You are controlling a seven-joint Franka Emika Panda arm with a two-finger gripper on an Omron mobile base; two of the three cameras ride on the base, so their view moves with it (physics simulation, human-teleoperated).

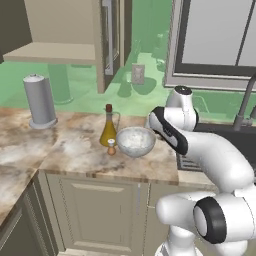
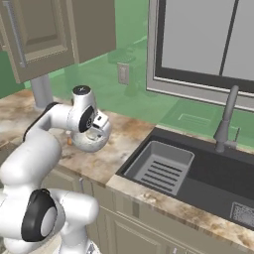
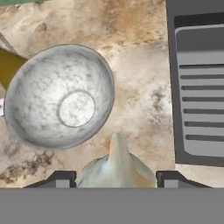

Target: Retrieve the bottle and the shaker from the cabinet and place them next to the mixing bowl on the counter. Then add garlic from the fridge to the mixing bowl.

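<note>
bottle (image 1: 108,129) upright on surface (image 1: 75,150), beside bowl (image 1: 135,141) | shaker (image 1: 111,147) at bottle's foot | we see garlic (image 3: 116,168) between gripper (image 3: 116,178) fingertips, above surface just beside bowl

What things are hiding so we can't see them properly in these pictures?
- Bottle: hand view, mostly behind the mixing bowl and cut off by the left edge.
- Mixing bowl: right base view, largely behind the robot's wrist.
- Garlic: hand view, lower part hidden between the tool fingers.
- Shaker: left base view, too small for detail.
</note>
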